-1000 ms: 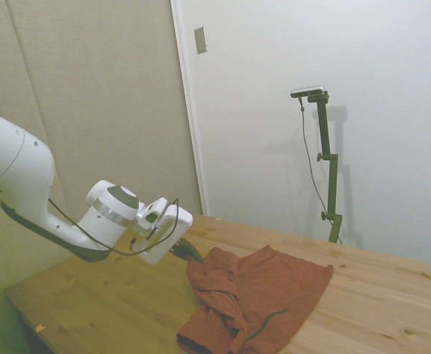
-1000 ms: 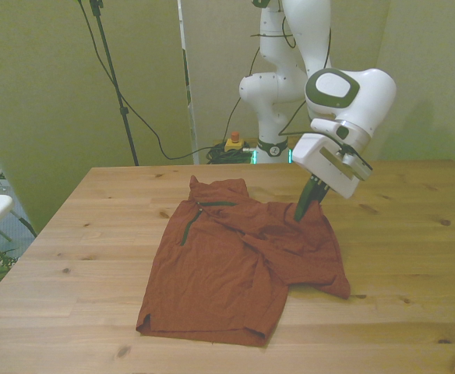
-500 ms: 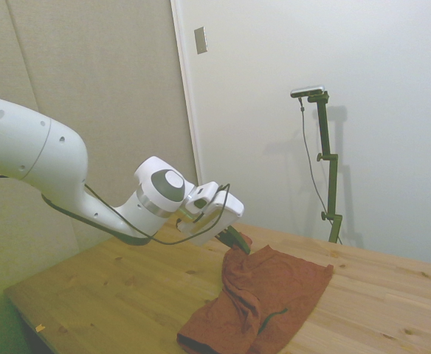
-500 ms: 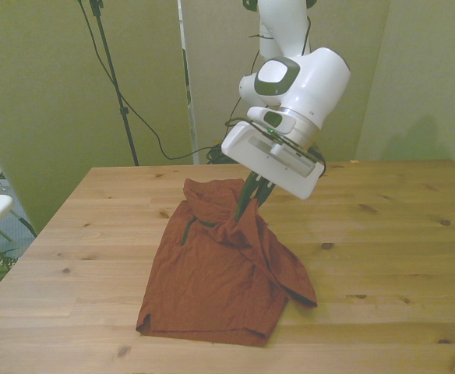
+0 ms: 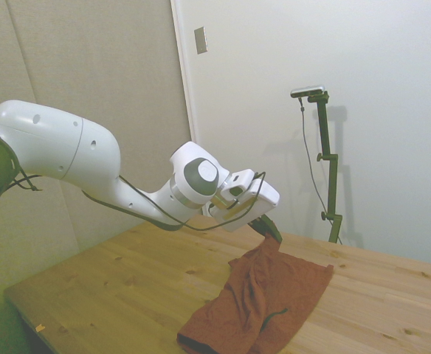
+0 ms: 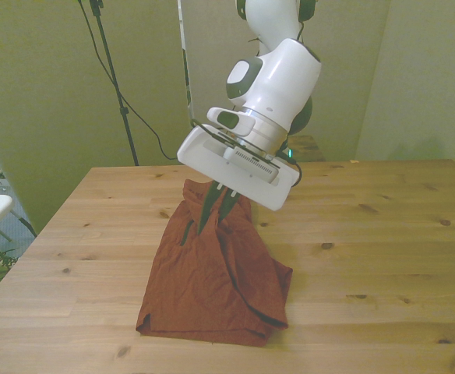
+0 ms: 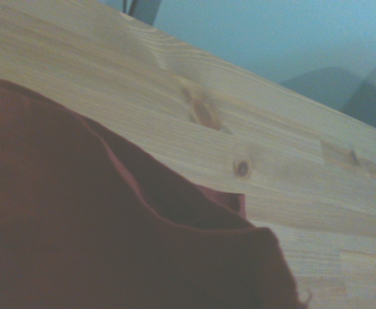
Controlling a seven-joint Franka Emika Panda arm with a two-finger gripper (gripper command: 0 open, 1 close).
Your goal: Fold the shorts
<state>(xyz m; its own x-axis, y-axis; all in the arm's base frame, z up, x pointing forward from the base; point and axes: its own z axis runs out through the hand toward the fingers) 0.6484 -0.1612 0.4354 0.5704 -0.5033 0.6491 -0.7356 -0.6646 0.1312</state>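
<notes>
**Operator:** Front view gave me the clearest read. The end effector (image 6: 214, 209) was clamped on a pinch of the shorts (image 6: 212, 284), holding that edge raised, while the rest of the garment hung down from it and lay spread on the surface (image 6: 383, 257) below and ahead of it.

**Colleague:** What would have made the fold a good one?

**Operator:** In my judgement, carrying the raised edge across over the flat half, low enough that the cloth laid down smooth, and letting go only once the lifted edge sat over the edge underneath it. A high release would likely have left it bunched.

**Colleague:** Anything you couldn't see?

**Operator:** Yes. The wrist housing covered the top of the fingers in both outer views, so how much cloth they held was unclear. The wrist view was soft and showed only a hem on bare wood. The dark green drawstring (image 5: 274, 318) showed just as a short line beneath the end effector in the side view.
</notes>
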